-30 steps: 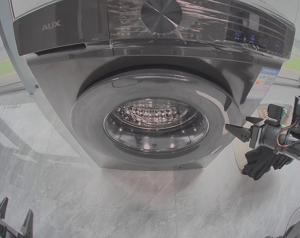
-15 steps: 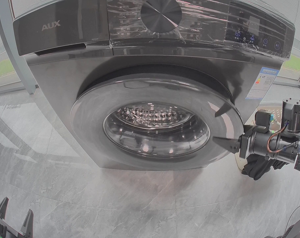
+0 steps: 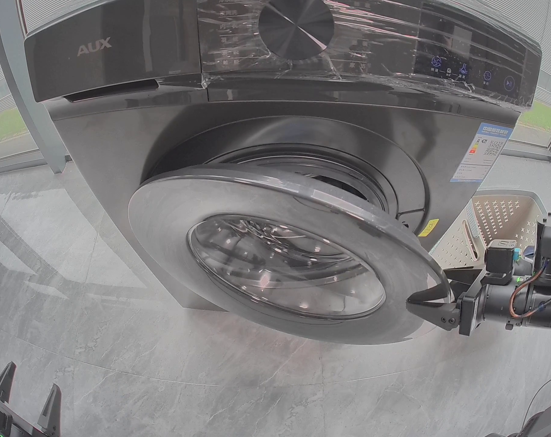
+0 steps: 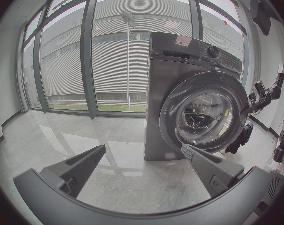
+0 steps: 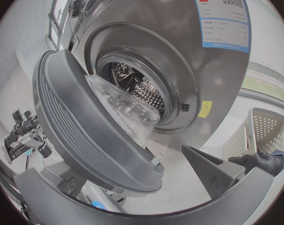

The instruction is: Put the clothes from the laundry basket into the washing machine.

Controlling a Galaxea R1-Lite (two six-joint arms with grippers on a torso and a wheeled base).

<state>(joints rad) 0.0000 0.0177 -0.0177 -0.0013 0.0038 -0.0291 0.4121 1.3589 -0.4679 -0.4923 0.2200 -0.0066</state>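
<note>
At the door's rim: swing it wide

Lower right in the head view, the right gripper has its fingers apart, straddling the rim of the half-open washing machine door. It is best to draw the rim outward along its hinge arc (a straight pull would likely slip off) until the drum is clear. In the lower left corner, the left gripper is spread and empty. Dark clothes drape limply over the pale, perforated laundry basket, just right of the washing machine.
</note>
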